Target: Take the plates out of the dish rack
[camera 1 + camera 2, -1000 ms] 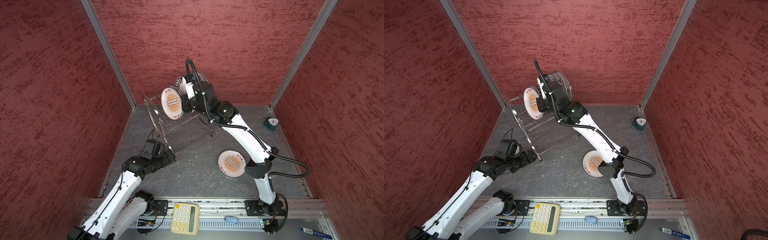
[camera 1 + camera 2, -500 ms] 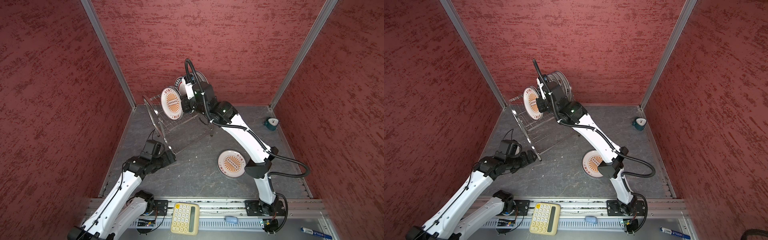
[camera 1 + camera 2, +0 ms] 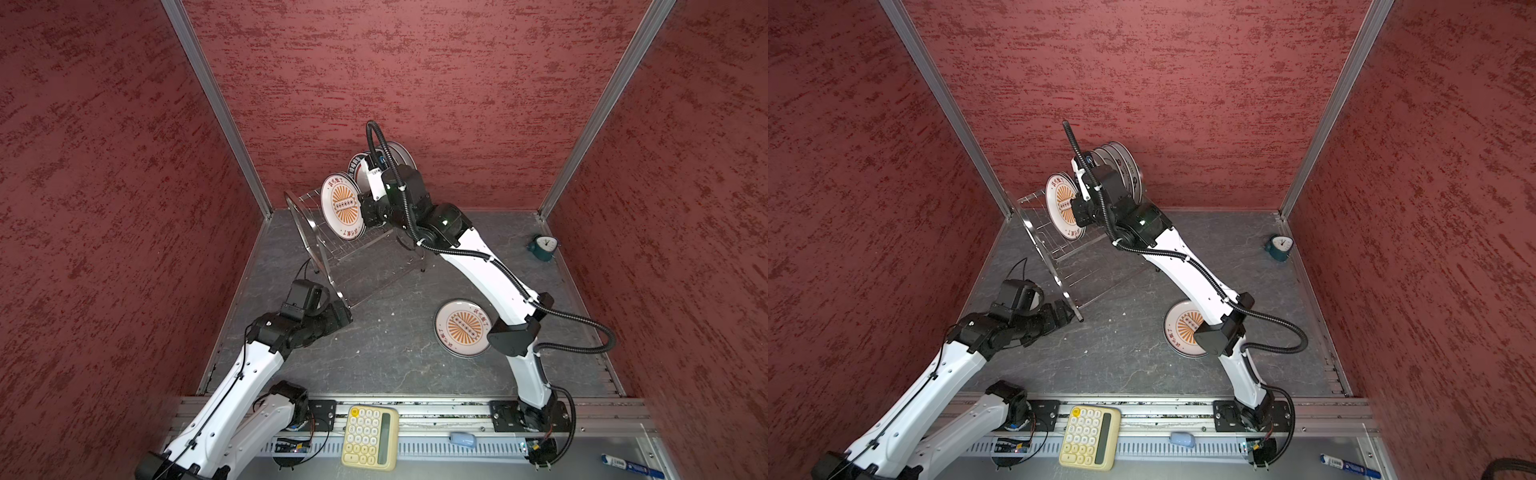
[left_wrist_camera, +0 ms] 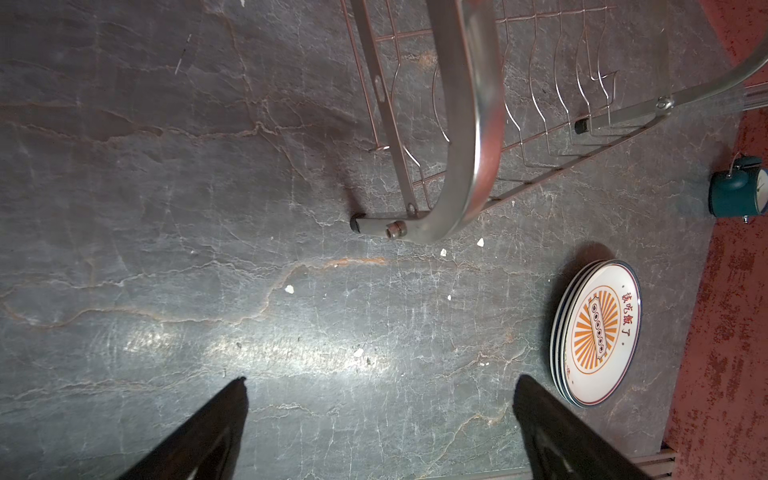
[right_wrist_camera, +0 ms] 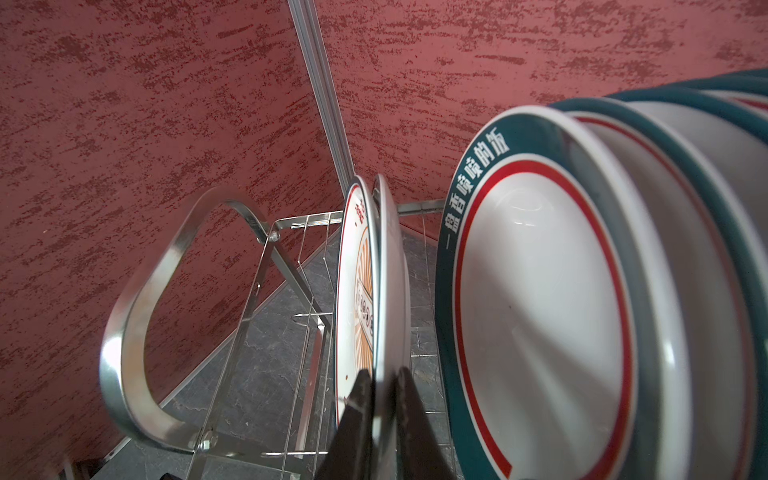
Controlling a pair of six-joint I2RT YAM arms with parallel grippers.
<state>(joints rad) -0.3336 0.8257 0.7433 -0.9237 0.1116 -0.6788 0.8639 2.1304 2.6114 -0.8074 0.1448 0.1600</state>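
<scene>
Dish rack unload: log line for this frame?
right gripper: shut on sunburst plate, upright in dish rack | left gripper: open, empty, beside rack | table: plate stack | also racked: teal-rimmed plates

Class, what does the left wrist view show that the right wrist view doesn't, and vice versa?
Left wrist only: open left gripper, flat stack of orange-sunburst white plates, teal alarm clock. Right wrist only: right gripper shut on an upright orange-sunburst white plate, racked teal-rimmed white plates. Both: shiny steel wire dish rack, grey stone tabletop.
</scene>
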